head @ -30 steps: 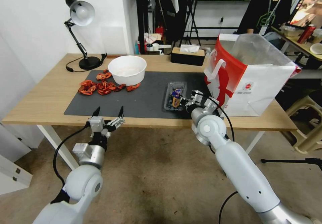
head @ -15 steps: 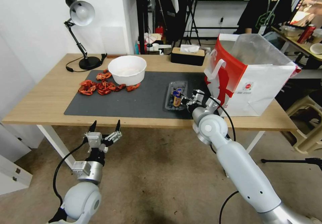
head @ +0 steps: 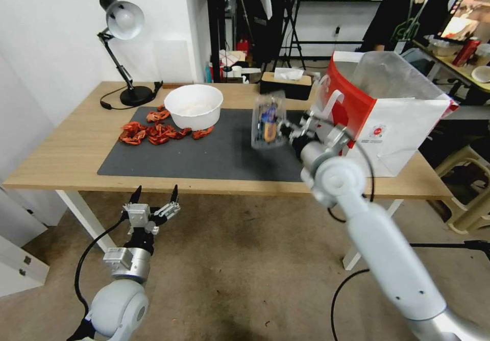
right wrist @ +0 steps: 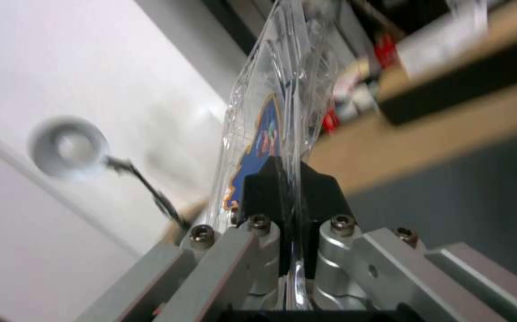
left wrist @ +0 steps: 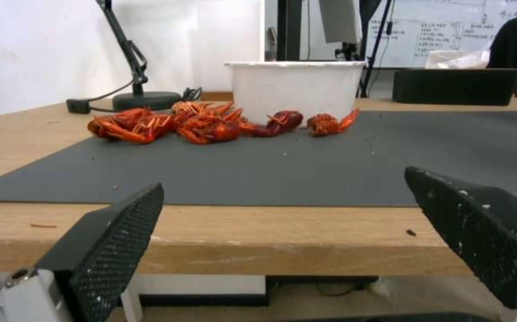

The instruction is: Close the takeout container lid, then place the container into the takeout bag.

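Observation:
The takeout container (head: 267, 120), a small clear clamshell with dark berries, hangs tilted on edge in the air above the black mat (head: 204, 152). My right gripper (head: 287, 129) is shut on its rim. The lid looks closed against the base, its coloured label (head: 269, 117) facing me. The red-and-white takeout bag (head: 393, 126) stands open just right of the gripper. The right wrist view has the container (right wrist: 270, 89) pinched between the black pads (right wrist: 321, 192) of the right gripper (right wrist: 285, 179). My left gripper (head: 154, 198) hangs open just in front of the table's front edge, the left gripper (left wrist: 282, 185) facing the table side.
A white bowl (head: 194, 105) and a heap of red crayfish (head: 153, 131) sit at the mat's far left. A desk lamp (head: 125, 24) stands at the back left, a tissue box (head: 286, 83) behind the mat. A person sits beyond the bag.
My right gripper has lifted the container off the mat and tipped it upright, nearer the bag's mouth. The left arm has dropped lower and back from the table edge.

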